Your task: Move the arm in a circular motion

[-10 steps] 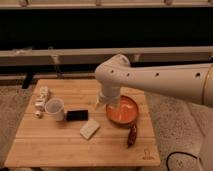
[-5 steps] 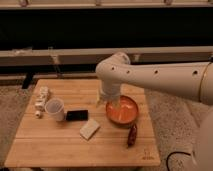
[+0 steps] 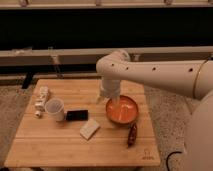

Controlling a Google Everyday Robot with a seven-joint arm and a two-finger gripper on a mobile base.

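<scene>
The cream-white arm reaches in from the right, bends at a rounded joint and points down over the wooden table. Its small gripper hangs well above the table's far middle, at the left rim of an orange bowl. The gripper holds nothing that I can see.
On the table stand a white cup, a black flat object, a pale block, a dark red-brown item and small white pieces at the left. A dark bench and wall run behind the table.
The arm's bent joint and gripper have shifted slightly over the second. The objects on the table have not moved.
</scene>
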